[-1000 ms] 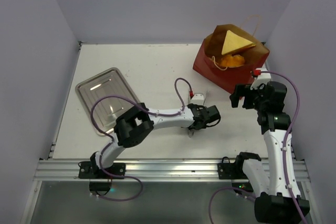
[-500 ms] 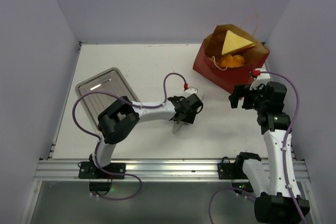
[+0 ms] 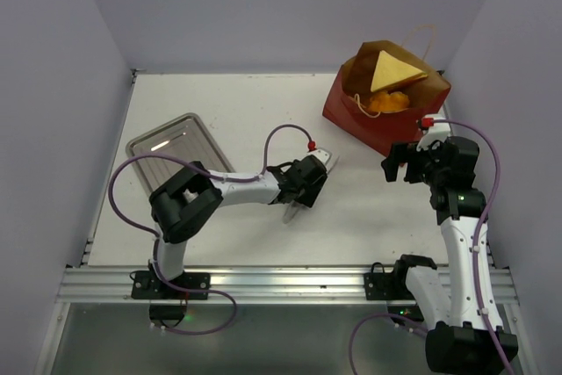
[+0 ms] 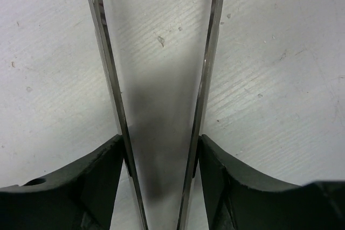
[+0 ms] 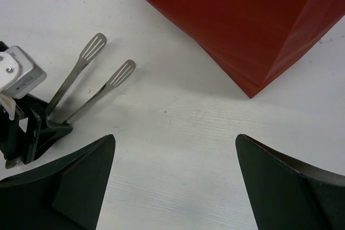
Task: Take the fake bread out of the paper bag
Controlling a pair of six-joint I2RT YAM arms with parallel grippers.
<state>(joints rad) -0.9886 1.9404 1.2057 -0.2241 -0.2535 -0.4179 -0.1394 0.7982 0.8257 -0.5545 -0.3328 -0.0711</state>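
Note:
The dark red paper bag [image 3: 379, 123] stands open at the back right. Inside it are the fake bread pieces: a pale-yellow sandwich wedge [image 3: 392, 71] and orange rolls [image 3: 386, 102]. My left gripper [image 3: 303, 184] is low over the middle of the table, shut on the metal tongs [image 3: 325, 158], whose two arms [image 4: 105, 52] run between its fingers [image 4: 102, 179]. The tongs' slotted tips [image 5: 95, 42] point toward the bag, well short of it. My right gripper [image 3: 404, 162] is open and empty just in front of the bag's near corner [image 5: 253, 87].
A rectangular metal tray [image 3: 171, 160] lies at the left of the table. Grey walls close in the back and both sides. The left arm's purple cable [image 3: 277, 133] loops above the wrist.
My left gripper has moved left and away from the right arm with the tongs in it, and its elbow has swung left. The right arm and the bag have not moved.

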